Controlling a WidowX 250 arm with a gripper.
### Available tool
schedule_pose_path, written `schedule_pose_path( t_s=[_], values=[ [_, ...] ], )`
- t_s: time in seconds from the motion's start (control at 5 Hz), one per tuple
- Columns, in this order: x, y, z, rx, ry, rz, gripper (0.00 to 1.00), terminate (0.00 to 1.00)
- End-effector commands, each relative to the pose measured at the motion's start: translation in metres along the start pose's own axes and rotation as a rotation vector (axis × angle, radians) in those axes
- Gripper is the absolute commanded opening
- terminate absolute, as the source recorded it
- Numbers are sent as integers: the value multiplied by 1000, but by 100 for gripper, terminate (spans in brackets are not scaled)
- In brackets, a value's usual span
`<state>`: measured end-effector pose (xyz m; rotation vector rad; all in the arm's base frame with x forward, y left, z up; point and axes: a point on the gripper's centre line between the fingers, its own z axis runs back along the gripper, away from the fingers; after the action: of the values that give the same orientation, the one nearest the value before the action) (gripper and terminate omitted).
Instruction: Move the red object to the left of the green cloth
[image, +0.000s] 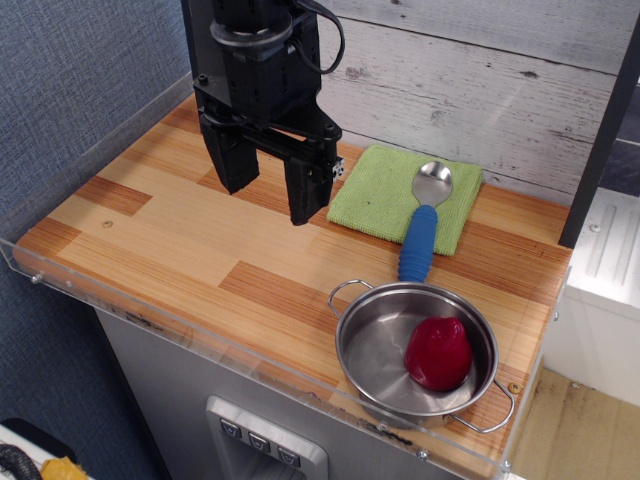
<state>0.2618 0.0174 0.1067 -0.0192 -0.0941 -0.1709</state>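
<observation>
- Hovering over the wooden surface (200, 250), my tool (268, 190) hangs with its two black fingers (305, 185) pointing downward and standing apart, nothing between them.
- My tool sits just to the left of the green cloth (385, 190), near the cloth's left edge, and the fingertips hang well above the wood.
- The green cloth lies flat toward the back of the surface, close to the pale plank wall (480, 90).
- A spoon (425, 215) with a metal bowl and a blue handle rests on the cloth; its bowl lies on the cloth's right part, and the blue handle runs forward past the cloth's front edge onto the wood.
- The red object (438, 353) lies inside a steel pot (372, 340), against the right side of the pot's floor, its narrower end pointing up and to the right.
- The steel pot stands at the front right corner of the surface, well apart from my tool, with one loop handle toward the upper left and the other toward the lower right.
- The tip of the spoon's blue handle ends just behind the pot's rim.
- A clear plastic rim (150, 315) runs along the front edge of the surface and up its left side.
</observation>
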Motion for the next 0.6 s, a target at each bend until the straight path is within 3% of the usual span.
schedule_pose_path(
  t_s=[0.0,0.4],
  values=[
    [0,0,0,0,0,0,100,0],
    [24,-45,-10,36,-20,-8,100,0]
  ],
)
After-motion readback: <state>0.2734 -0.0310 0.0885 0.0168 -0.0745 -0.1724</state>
